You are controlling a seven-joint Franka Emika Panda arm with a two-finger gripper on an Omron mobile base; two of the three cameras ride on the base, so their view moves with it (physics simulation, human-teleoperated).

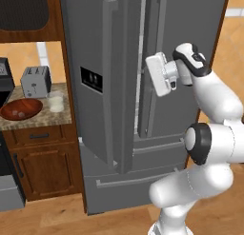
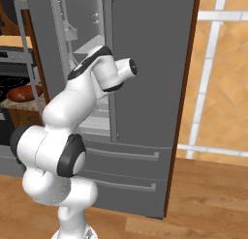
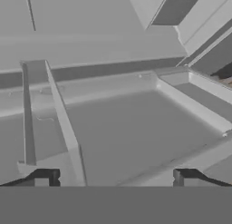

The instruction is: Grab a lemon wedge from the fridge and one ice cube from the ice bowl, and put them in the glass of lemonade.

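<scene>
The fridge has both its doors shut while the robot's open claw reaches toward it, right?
Not quite. The fridge's left door stands open, as the left base view shows. The rest holds: the claw is open and reaches toward it.

Your left base view sits behind the arm on its left, looking forward and down at the fridge (image 1: 143, 86) front, with the worktop (image 1: 45, 116) off at the left edge. Your right base view does the same from the right side, so both share that fridge and the arm. The hand view is up close, staring into pale grey fridge shelving.
</scene>
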